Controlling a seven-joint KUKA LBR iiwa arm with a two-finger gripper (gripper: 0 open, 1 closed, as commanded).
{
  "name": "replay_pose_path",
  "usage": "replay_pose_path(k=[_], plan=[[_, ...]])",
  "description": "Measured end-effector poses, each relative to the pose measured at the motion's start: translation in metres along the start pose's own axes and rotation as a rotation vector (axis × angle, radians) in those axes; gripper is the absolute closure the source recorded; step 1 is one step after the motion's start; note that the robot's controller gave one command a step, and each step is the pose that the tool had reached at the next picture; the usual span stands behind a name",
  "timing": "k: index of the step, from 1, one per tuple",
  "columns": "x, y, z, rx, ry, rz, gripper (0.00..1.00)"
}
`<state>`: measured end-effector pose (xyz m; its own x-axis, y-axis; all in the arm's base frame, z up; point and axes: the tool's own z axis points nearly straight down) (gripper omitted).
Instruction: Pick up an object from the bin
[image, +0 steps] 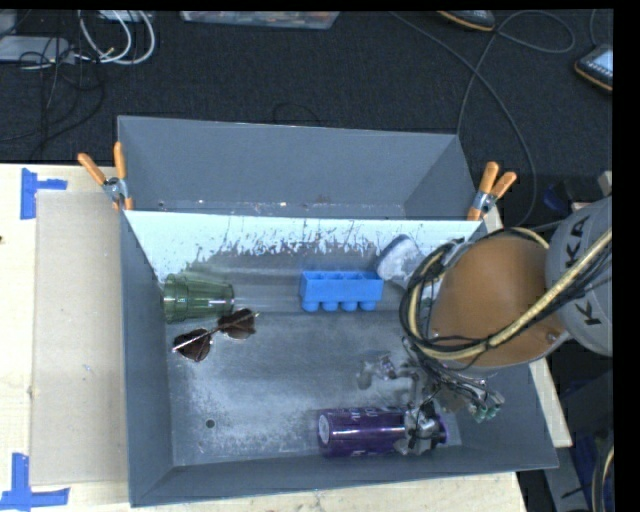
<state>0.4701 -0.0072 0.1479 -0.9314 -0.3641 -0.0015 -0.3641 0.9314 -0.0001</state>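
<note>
Jaws are low in the front right corner of the bin (280, 170), at the R end of a purple can (362, 431) lying on its side along the front wall. Can't tell how wide they stand or whether they've got it. Small grey metal bit (383, 372) just behind. Blue block (341, 291) nr back wall, pale crumpled thing (399, 259) beside it. Green cup (197, 297) on its side + sunglasses (214, 334) by L wall

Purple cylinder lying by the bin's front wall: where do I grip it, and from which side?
Probably mid-body, from above. The purple cylinder lies on its side, long axis along the grey bin's front wall, so close across its narrow width. The gripper is at its right end.
</note>
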Motion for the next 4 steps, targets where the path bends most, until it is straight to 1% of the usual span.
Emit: replay_pose_path(k=[1, 2, 3, 4], plan=[[-0.002, 0.008, 0.011, -0.004, 0.009, 0.036, 0.0], [-0.01, 0.011, 0.072, 0.005, -0.016, -0.149, 0.0], [-0.011, 0.011, 0.085, 0.006, -0.02, -0.099, 1.0], [-0.01, 0.011, 0.083, 0.005, -0.019, -0.085, 1.0]])
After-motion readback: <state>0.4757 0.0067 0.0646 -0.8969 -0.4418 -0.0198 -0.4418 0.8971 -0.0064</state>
